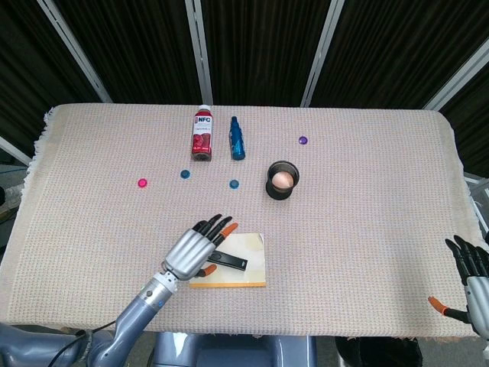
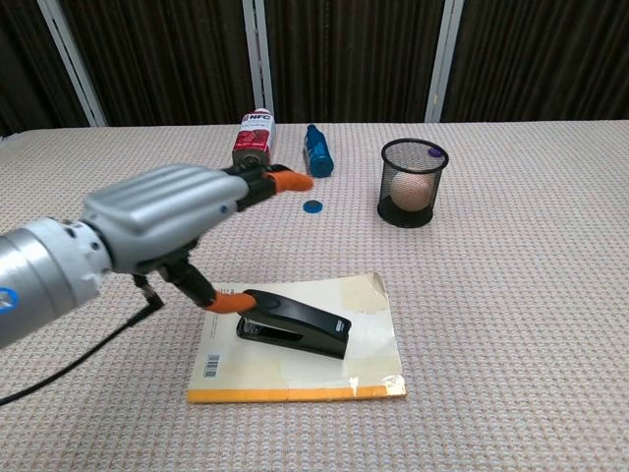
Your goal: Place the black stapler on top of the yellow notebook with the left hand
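Note:
The black stapler (image 2: 295, 326) (image 1: 230, 261) lies flat on the yellow notebook (image 2: 369, 364) (image 1: 250, 264) near the table's front edge. My left hand (image 2: 162, 216) (image 1: 194, 248) hovers just left of it with the fingers spread, holding nothing; its thumb tip sits close to the stapler's left end. My right hand (image 1: 472, 273) hovers at the table's far right front corner, fingers apart and empty.
A red NFC bottle (image 1: 202, 134) and a blue bottle (image 1: 237, 138) lie at the back. A black mesh cup (image 1: 283, 180) holding an egg stands right of centre. Small round chips (image 1: 142, 183) (image 1: 234, 183) (image 1: 302, 141) dot the cloth.

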`<state>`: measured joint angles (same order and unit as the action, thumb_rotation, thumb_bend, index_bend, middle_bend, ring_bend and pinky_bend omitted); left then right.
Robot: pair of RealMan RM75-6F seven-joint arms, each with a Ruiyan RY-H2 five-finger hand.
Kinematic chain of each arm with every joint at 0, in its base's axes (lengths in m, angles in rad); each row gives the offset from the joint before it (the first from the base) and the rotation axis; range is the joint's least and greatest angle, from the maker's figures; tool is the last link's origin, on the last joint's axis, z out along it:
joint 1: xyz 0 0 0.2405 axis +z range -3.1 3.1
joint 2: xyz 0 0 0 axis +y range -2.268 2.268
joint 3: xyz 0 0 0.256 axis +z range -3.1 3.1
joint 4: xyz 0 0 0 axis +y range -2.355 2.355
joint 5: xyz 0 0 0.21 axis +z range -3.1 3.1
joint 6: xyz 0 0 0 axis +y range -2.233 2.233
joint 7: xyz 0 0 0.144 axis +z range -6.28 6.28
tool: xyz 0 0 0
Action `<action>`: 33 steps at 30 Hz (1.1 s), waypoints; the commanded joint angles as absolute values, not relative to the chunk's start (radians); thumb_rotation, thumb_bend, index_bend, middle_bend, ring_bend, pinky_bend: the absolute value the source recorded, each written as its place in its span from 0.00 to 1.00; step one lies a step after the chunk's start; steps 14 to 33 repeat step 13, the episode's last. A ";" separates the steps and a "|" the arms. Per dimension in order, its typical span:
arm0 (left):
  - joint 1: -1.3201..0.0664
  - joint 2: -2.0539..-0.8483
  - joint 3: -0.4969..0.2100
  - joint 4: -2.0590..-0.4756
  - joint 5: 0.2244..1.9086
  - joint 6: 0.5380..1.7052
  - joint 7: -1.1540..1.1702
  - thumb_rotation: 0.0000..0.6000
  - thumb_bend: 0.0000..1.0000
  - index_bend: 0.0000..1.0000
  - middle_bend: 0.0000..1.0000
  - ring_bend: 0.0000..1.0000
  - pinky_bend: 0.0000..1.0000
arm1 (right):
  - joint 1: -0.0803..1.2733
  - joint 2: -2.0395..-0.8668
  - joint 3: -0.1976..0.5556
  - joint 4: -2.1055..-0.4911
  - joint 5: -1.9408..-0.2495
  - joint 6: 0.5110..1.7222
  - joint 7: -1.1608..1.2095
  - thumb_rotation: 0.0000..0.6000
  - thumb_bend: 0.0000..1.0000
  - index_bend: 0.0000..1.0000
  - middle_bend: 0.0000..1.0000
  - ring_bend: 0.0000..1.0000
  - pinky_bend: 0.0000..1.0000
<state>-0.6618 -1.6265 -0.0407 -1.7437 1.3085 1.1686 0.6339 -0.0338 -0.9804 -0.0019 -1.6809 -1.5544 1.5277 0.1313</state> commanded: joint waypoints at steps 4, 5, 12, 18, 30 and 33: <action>-0.417 -1.421 0.079 -1.744 1.418 1.528 0.722 1.00 0.23 0.00 0.00 0.00 0.14 | -0.032 -0.985 -0.001 -1.685 -1.553 1.525 0.117 1.00 0.06 0.00 0.00 0.00 0.00; -0.379 -1.419 0.091 -1.710 1.428 1.575 0.685 1.00 0.23 0.00 0.00 0.00 0.13 | -0.032 -0.988 0.000 -1.686 -1.552 1.526 0.110 1.00 0.06 0.00 0.00 0.00 0.00; -0.328 -1.397 0.064 -1.650 1.388 1.567 0.620 1.00 0.23 0.00 0.00 0.00 0.10 | -0.030 -1.003 -0.006 -1.689 -1.572 1.529 0.075 1.00 0.06 0.00 0.00 0.00 0.00; -0.326 -1.395 0.062 -1.652 1.390 1.564 0.619 1.00 0.23 0.00 0.00 0.00 0.10 | -0.030 -1.004 -0.006 -1.689 -1.574 1.530 0.073 1.00 0.06 0.00 0.00 0.00 0.00; -0.326 -1.395 0.062 -1.652 1.390 1.564 0.619 1.00 0.23 0.00 0.00 0.00 0.10 | -0.030 -1.004 -0.006 -1.689 -1.574 1.530 0.073 1.00 0.06 0.00 0.00 0.00 0.00; -0.326 -1.395 0.062 -1.652 1.390 1.564 0.619 1.00 0.23 0.00 0.00 0.00 0.10 | -0.030 -1.004 -0.006 -1.689 -1.574 1.530 0.073 1.00 0.06 0.00 0.00 0.00 0.00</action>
